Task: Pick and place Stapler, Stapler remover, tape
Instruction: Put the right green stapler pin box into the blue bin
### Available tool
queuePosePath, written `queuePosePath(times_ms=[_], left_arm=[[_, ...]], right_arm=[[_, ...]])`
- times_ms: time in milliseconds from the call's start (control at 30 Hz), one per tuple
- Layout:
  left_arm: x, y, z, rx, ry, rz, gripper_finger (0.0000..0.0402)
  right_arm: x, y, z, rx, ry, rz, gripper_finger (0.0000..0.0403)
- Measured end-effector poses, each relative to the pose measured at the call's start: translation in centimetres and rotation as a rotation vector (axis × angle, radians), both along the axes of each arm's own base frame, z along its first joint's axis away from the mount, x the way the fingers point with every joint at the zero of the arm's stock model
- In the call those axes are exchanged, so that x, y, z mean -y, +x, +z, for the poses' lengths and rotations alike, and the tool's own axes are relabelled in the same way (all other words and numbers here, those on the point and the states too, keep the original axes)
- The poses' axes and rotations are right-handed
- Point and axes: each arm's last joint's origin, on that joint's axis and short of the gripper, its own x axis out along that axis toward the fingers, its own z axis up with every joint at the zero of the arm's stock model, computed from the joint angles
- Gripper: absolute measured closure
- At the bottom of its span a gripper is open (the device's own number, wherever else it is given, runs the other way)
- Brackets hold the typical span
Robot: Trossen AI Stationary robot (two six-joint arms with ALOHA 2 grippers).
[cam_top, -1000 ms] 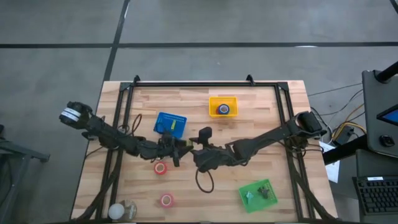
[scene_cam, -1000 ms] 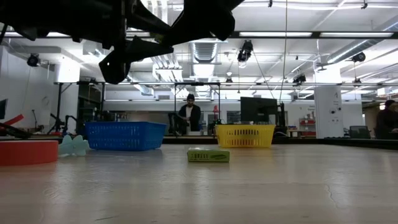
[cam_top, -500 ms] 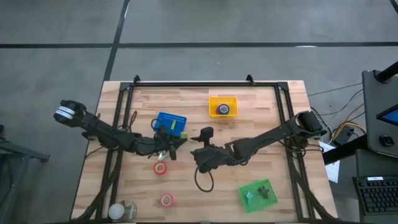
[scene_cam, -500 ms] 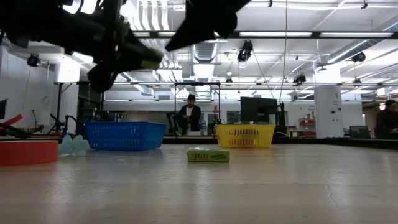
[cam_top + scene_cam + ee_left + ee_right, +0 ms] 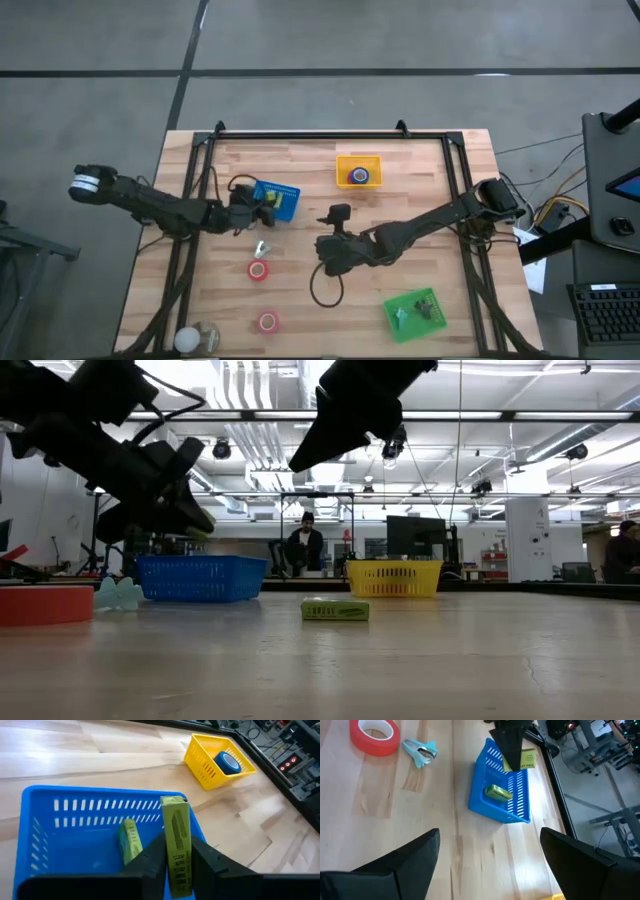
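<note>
Green stapler point(image 5: 176, 845) is sitting clamped upright between the left gripper point(image 5: 176, 870) fingers above the blue basket point(image 5: 30, 850), its lower end hidden; another green one point(image 5: 130, 839) is lying inside. Right gripper point(image 5: 487, 862) is hovering mid-table, spread wide, empty

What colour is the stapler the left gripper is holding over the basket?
Yellow-green stapler, clamped in the left gripper above the blue basket; the left wrist view shows it best.

Pale wood, slotted plastic, matt black fingers

The table point(image 5: 420, 180) is smooth pale plank wood; the blue basket point(image 5: 75, 827) and yellow basket point(image 5: 207, 760) look like slotted plastic; the red tape point(image 5: 375, 736) looks glossy; the left gripper point(image 5: 177, 865) has matt black fingers.
</note>
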Motion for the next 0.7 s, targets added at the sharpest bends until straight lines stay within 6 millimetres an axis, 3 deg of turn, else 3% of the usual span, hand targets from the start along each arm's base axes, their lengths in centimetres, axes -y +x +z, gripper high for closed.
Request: queuePosePath(times_ms=[400,700], left_arm=[[0.0,0.1,0.7,-0.027,0.070,-0.081,0.0150],[2.3,-0.2,2.1,0.013,0.227,-0.299,0.0166]], right_arm=[[-0.2,-0.2,-0.3,-0.026,0.118,0.028,0.0084],[0.0,-1.0,-1.3,-0.109,0.172,-0.019,0.0096]])
